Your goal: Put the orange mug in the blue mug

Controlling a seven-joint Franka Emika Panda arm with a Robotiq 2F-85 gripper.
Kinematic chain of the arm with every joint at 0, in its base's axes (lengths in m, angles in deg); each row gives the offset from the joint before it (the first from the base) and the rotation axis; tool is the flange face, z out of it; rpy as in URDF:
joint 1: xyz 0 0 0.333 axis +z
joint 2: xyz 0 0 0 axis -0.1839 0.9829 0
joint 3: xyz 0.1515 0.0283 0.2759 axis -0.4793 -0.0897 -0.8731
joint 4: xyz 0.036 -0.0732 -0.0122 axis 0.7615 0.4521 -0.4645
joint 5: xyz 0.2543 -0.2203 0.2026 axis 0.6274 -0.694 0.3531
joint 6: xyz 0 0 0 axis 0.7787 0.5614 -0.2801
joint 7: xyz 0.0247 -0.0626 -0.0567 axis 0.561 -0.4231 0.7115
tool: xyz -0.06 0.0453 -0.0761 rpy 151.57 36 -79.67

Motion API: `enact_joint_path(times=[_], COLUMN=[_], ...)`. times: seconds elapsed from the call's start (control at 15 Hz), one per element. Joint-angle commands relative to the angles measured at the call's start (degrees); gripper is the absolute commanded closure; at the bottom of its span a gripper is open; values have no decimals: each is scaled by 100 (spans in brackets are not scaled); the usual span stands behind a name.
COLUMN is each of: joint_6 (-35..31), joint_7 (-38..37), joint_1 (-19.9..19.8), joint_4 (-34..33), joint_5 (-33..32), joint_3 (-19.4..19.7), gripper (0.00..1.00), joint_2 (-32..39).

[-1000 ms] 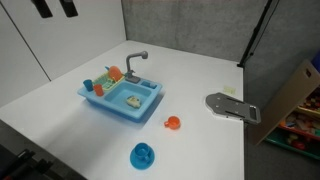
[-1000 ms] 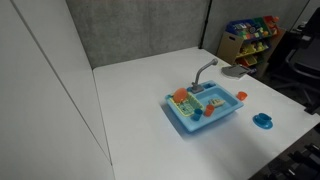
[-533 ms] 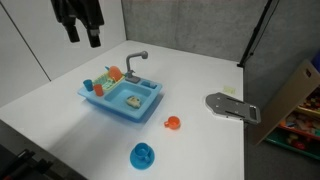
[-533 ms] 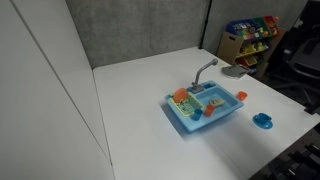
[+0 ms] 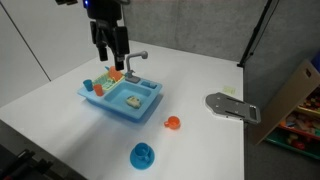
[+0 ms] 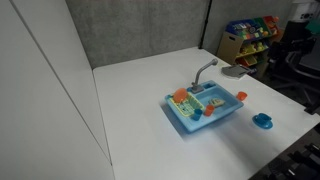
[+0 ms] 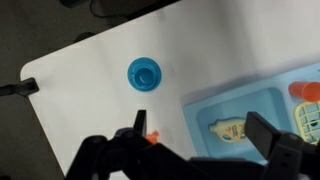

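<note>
The orange mug (image 5: pixel 172 123) stands on the white table just off the toy sink's corner; in the wrist view only a sliver of the orange mug (image 7: pixel 152 137) shows beside one finger. The blue mug (image 5: pixel 143 155) sits nearer the table's front edge, a short way from the orange one, and is seen from above as the blue mug (image 7: pixel 143 72). Both mugs also show in an exterior view: orange mug (image 6: pixel 241 96), blue mug (image 6: pixel 263 120). My gripper (image 5: pixel 112 62) hangs open and empty high above the table by the sink's basin end, near both mugs. Its fingers (image 7: pixel 262 130) stand wide apart.
A light-blue toy sink (image 5: pixel 148 112) with a grey faucet (image 5: pixel 134 60) holds small toys and an orange rack piece (image 5: pixel 113 74). A grey flat object (image 5: pixel 232 107) lies near the table's edge. A toy shelf (image 6: pixel 250 38) stands beside the table.
The gripper has come in from the upper left and travelled right and down, and now hangs over the table beside the sink. Both mugs have stayed where they were.
</note>
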Motion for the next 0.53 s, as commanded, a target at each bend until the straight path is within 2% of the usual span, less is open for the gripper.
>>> enact_joint_path(times=[0.0,0.07,0.47], joint_6=[125,-5,-5], joint_7=[-221,-75,-77], joint_1=[-26,5,23], joint_4=[-407,-145,-160], joint_5=[166,56,63], joint_3=[103,91,100], gripper=[0,0,0], joint_2=[365,221,293])
